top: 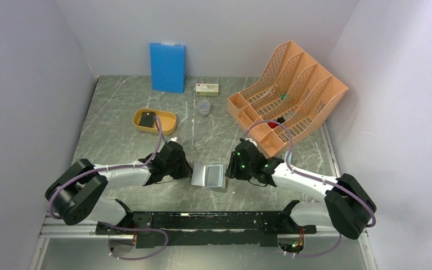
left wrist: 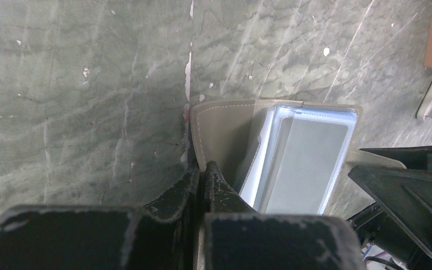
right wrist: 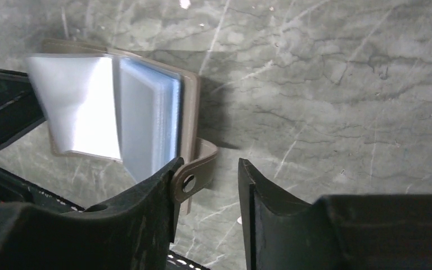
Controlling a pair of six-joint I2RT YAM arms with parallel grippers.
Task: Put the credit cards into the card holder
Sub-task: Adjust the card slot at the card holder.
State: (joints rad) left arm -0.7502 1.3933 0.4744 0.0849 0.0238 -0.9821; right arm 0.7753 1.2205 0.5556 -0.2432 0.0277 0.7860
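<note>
Pinching the left cover of the card holder (left wrist: pixel 228 132), the left gripper (left wrist: pixel 201 173) has its two fingers pressed tight together, with the grey flap's near edge caught between them. The holder lies spread open on the marbled table (top: pixel 118 124) between the two arms, just ahead of their bases. Its pale silvery-blue pockets face up and one clear leaf stands partly raised. The right gripper (right wrist: pixel 208 177) sits at the holder's right edge with its fingers spread apart. The strap tab (right wrist: pixel 194 169), with its round snap hole, lies in the gap touching one finger (right wrist: pixel 146 208); the other finger stands clear of it, so nothing is clamped. One dark credit card (top: pixel 146 119) lies in the mustard-yellow oval tray (top: pixel 172 121), well apart from the holder toward the far left.
</note>
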